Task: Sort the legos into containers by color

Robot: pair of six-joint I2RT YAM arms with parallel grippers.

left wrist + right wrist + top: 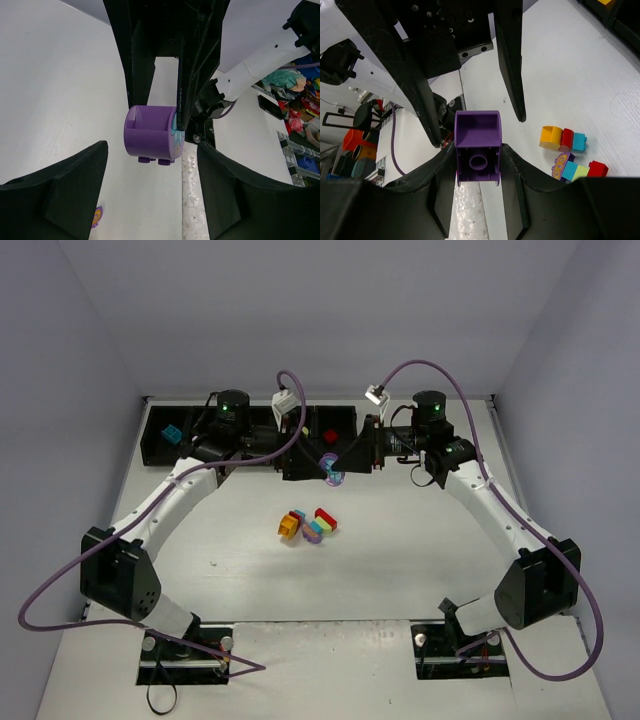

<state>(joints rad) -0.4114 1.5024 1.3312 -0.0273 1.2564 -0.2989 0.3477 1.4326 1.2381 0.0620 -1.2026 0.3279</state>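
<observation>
The right gripper (478,165) is clamping the purple brick (478,145) between its 2 fingers. It is holding the brick in the air, just off the 6 o'clock side of the containers (157,450) and at 12 o'clock of the loose legos (308,524). The brick's long axis is running across those fingers, front to back, with its hollow face turned to the right wrist camera. The left jaws are gaping wide, flanking the brick's far side without touching it.

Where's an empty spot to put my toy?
Free: the strip between the brick pile and the arm bases, and the patch right of the pile. Crowded: in front of the bins, around the held purple brick.
</observation>
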